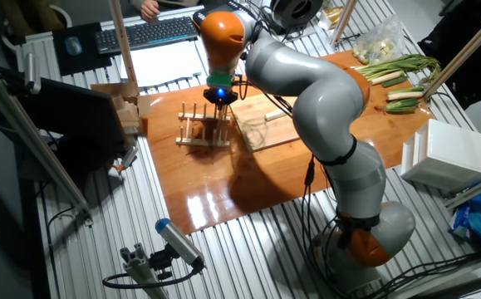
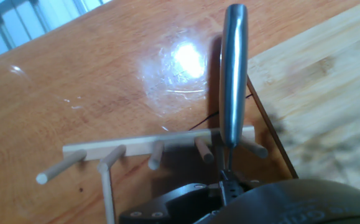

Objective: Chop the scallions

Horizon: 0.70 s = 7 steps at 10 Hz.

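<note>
We see our arm [image 1: 323, 108] bent over the table, gripper [image 1: 221, 97] pointing down above the wooden peg rack [image 1: 204, 130], close to a steel knife handle [image 2: 233, 74], cutting board [image 1: 265, 126] beside it, scallions [image 1: 277, 115] pale on the board

A: What stands under the arm's pincer [image 1: 220, 97]?

B: A small pale wooden rack of upright pegs [image 1: 204, 130] on the glossy orange-brown desk [image 1: 215, 199]. A grey metal handle [image 2: 232, 81] rises among the pegs. A light bamboo cutting board [image 1: 267, 126] lies just beside the rack.

A: Any open surface?

B: Bare desk lies near the camera, before the rack.
</note>
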{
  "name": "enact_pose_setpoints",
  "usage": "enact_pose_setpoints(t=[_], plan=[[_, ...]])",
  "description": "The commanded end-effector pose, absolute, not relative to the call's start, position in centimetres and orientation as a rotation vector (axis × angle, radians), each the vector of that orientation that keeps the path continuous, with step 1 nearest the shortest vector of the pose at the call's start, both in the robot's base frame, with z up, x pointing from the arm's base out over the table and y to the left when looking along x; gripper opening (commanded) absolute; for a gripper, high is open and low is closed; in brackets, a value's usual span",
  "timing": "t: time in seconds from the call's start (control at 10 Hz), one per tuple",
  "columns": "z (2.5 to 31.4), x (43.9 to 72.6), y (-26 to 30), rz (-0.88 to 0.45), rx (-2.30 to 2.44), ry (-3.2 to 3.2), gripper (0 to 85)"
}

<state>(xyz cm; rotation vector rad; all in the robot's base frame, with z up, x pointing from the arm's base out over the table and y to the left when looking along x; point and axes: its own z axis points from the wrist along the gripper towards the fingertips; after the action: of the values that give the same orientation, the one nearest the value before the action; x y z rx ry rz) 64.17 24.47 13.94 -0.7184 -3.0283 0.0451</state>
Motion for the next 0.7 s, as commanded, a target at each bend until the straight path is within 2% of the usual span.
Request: enact_pose_setpoints(t=[0.0,0.6], plan=[[13.93,64.16,24.51,0.043,-0.739,-3.031,51.0],[13.42,64.1,25.04,0.051,-0.799,-3.034,51.0]])
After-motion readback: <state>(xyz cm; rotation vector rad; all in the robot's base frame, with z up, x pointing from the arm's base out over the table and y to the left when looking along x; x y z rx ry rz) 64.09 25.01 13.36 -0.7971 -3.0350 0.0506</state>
